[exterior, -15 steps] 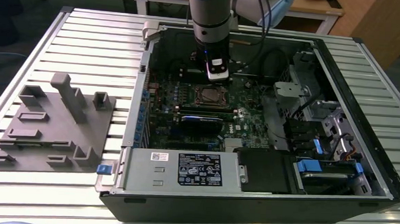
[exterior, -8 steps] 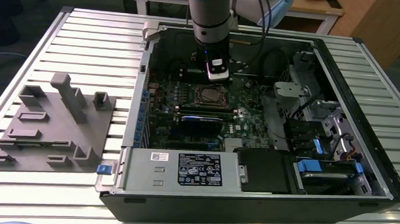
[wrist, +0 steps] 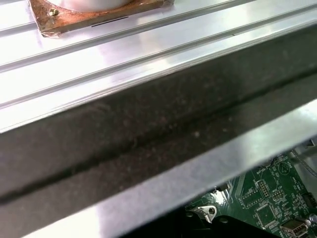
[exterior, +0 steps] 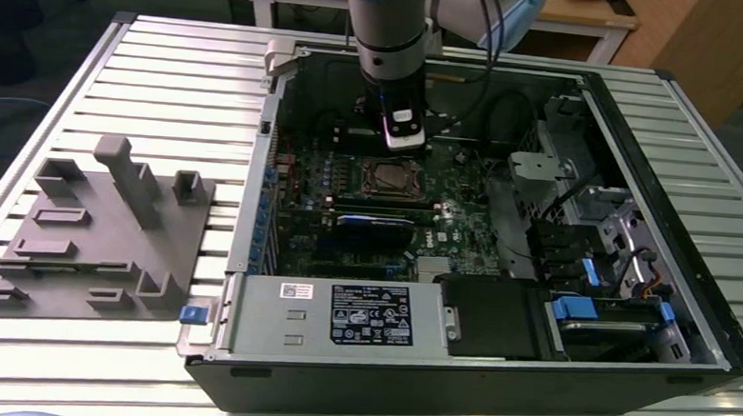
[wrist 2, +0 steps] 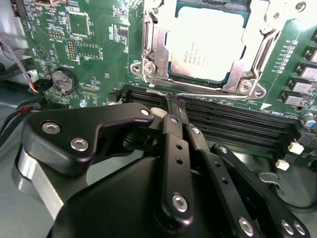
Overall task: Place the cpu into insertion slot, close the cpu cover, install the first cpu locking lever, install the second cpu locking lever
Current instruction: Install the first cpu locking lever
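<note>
The claw point(wrist 2: 174, 103), fingers pressed together, holds nothing; its tip sits just beside the thin locking lever point(wrist 2: 208, 94). The cpu point(wrist 2: 205, 42) lies in the insertion slot point(wrist 2: 140, 68) under the lowered cpu cover point(wrist 2: 154, 47), on the green motherboard point(wrist 2: 89, 54).

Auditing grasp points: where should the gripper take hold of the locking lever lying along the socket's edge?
Probably midway along the locking lever, pinched across from above: it's a thin straight wire lying flat between the cpu cover and memory slots.
</note>
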### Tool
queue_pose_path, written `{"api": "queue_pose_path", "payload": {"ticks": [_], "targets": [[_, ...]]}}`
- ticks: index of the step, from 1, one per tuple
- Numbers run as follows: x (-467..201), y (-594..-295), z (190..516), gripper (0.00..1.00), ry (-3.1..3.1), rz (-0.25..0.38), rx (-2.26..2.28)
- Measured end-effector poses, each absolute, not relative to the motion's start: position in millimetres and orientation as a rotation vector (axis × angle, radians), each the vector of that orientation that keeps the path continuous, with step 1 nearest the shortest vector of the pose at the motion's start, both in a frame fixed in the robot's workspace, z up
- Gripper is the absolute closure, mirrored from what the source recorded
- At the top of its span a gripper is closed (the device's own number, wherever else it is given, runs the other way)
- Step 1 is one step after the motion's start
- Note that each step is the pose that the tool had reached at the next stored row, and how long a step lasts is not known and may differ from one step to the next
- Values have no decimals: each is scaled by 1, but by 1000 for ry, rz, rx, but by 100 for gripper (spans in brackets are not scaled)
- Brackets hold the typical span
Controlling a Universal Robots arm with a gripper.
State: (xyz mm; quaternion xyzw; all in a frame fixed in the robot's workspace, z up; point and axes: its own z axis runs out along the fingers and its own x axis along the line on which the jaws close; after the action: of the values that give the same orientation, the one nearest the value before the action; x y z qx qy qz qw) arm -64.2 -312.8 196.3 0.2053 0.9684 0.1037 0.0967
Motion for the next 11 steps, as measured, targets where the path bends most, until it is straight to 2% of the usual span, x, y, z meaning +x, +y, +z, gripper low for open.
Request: {"api": "queue_pose_path", "payload": {"ticks": [11], "targets": [[-65, -315, 196, 89, 2859, 305, 604]]}}
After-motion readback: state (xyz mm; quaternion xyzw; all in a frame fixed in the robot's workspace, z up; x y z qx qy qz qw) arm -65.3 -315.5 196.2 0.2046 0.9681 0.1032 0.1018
